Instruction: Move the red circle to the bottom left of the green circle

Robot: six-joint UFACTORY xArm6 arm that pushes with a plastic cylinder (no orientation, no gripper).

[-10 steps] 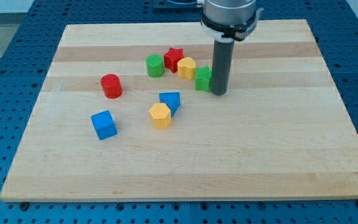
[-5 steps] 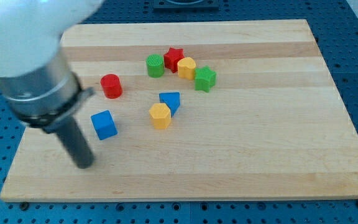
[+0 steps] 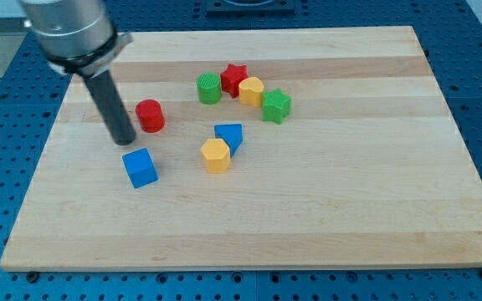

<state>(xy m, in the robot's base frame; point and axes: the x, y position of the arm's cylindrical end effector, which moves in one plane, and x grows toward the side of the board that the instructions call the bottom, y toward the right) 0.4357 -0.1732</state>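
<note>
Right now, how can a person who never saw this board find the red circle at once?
Look at the wooden board, in its left half, where my tip stands. The red circle sits just to the view's right of it, alone. Unlike the red star in the top cluster, it is a plain round cylinder.

Bright, even room light falls from overhead; the wooden board (image 3: 325,201) shows no glare, and the blocks cast only faint, soft shadows. Everything is sharp except the arm's grey housing (image 3: 67,29), slightly smeared at the view's top.
</note>
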